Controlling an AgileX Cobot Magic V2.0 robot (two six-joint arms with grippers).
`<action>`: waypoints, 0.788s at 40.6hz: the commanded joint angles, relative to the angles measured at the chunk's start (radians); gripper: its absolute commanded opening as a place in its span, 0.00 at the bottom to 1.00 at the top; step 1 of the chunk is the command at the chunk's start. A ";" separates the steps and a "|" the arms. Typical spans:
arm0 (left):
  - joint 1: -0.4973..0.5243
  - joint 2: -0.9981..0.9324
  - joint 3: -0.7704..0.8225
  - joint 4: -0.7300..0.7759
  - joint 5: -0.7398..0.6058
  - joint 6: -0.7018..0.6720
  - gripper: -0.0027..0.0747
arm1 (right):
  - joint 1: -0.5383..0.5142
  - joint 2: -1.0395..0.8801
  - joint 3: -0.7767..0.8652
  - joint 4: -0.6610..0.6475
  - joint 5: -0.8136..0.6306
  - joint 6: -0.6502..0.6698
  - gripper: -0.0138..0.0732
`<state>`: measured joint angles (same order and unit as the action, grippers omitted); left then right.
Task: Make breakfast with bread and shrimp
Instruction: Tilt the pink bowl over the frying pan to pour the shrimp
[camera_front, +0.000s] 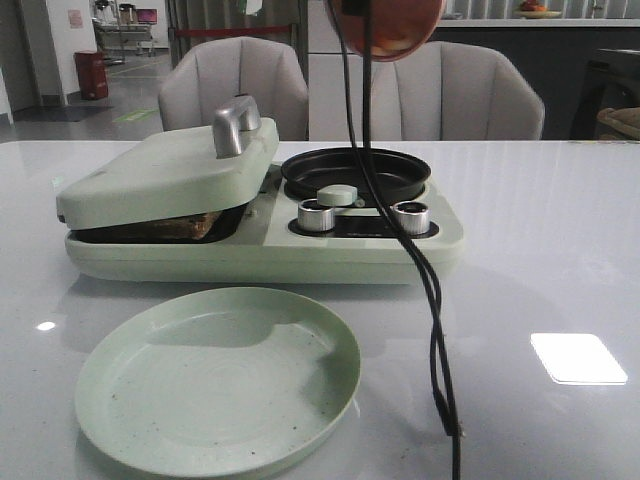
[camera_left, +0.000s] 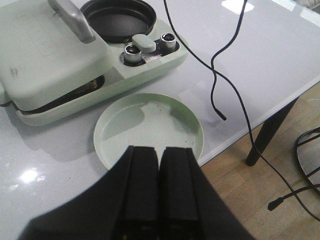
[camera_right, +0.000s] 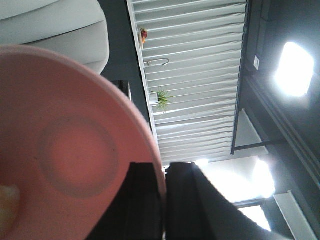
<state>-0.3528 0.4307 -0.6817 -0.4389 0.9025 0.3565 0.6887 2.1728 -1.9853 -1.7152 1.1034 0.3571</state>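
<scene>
A pale green breakfast maker (camera_front: 260, 240) is seen on the white bench (camera_front: 540, 260), its hinged lid (camera_front: 165, 175) lowered almost flat over the grill side. The bread (camera_front: 195, 226) is glimpsed in the gap beneath that lid — a dark brown crust edge and little more. Beside the lid, a round black pan (camera_front: 355, 172) is set into the maker, and nothing is seen inside it. In front of the maker a green plate (camera_front: 215, 378) is laid, bare apart from a few dark specks. A black cable (camera_front: 430, 300) is trailed down across the pan and onto the bench. A pink bowl (camera_right: 65, 145) is held high above the pan, its rim pinched between the right fingers (camera_right: 164, 200); a pale shape at the edge of the right wrist view may be shrimp, but this cannot be told. The left fingers (camera_left: 159, 185) are pressed together, nothing between them, above the near rim of the plate.
</scene>
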 joint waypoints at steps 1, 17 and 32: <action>0.003 0.005 -0.025 -0.029 -0.086 -0.010 0.17 | -0.002 -0.065 -0.037 -0.097 0.005 -0.016 0.21; 0.003 0.005 -0.025 -0.021 -0.108 -0.010 0.17 | -0.002 -0.074 -0.039 -0.097 0.009 -0.018 0.21; 0.003 0.005 -0.025 -0.021 -0.121 -0.010 0.17 | -0.003 -0.041 -0.011 0.026 0.003 0.120 0.21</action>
<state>-0.3528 0.4307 -0.6817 -0.4334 0.8583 0.3565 0.6887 2.1702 -2.0052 -1.6649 1.1042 0.4380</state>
